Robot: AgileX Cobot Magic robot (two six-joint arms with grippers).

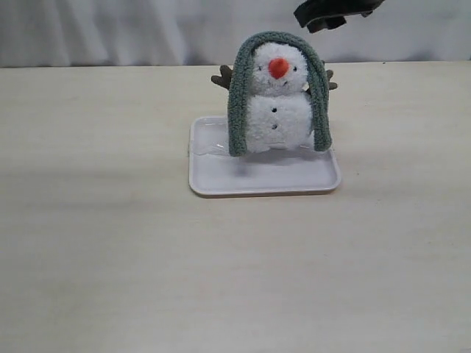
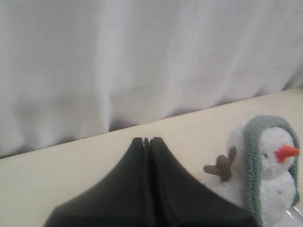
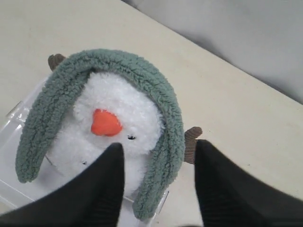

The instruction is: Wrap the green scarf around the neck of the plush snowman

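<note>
Plush snowman in fluffy white, green scarf in dull grey-green.
Orange nose, black buttons, brown arms; pinkish-white tray on pale cream table; whitish-grey curtain far behind; left gripper and right gripper black.

One plush snowman; one green scarf; one white tray; two brown twig arms; one orange nose; one counter.

Snowman stands upright on tray, toward its rear edge. Tray rests mid-desk. Scarf lies over the head, one end hanging down each flank. Right end effector above, right of head.
</note>
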